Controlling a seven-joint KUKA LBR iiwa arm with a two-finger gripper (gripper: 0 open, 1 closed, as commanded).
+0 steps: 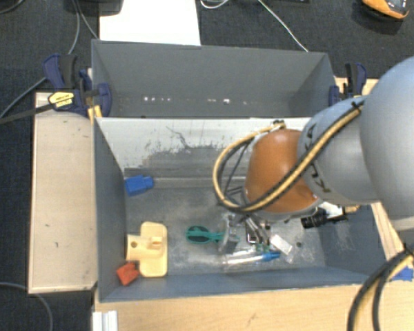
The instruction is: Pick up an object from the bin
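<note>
The grey metal bin [107,205] holds a few loose things spread along the near half of its floor. The arm [393,150] enters over the bin's right edge; its wrist carries an orange cover [279,174] with looped cables [222,174] beside it.

Gripper: the gripper [241,238] is down low at the floor, near the middle of the bin's near edge. Whether the claw is released or clenched cannot be told from this angle.

Things nearest the gripper:
- A teal-green piece [203,236] with a slim handle shape lies flat just to its left, with its right end reaching the gripper.
- A clear tube [250,258] with a blue end lies just below the gripper, along the near edge.
- A small white piece [280,243] lies just to the right.

Other things, well apart from the gripper:
- A blue block [139,184] by the left wall.
- A pale yellow plastic part [150,249] toward the near left corner.
- A small red piece [127,274] touching that part's near left side, in the corner.
</note>
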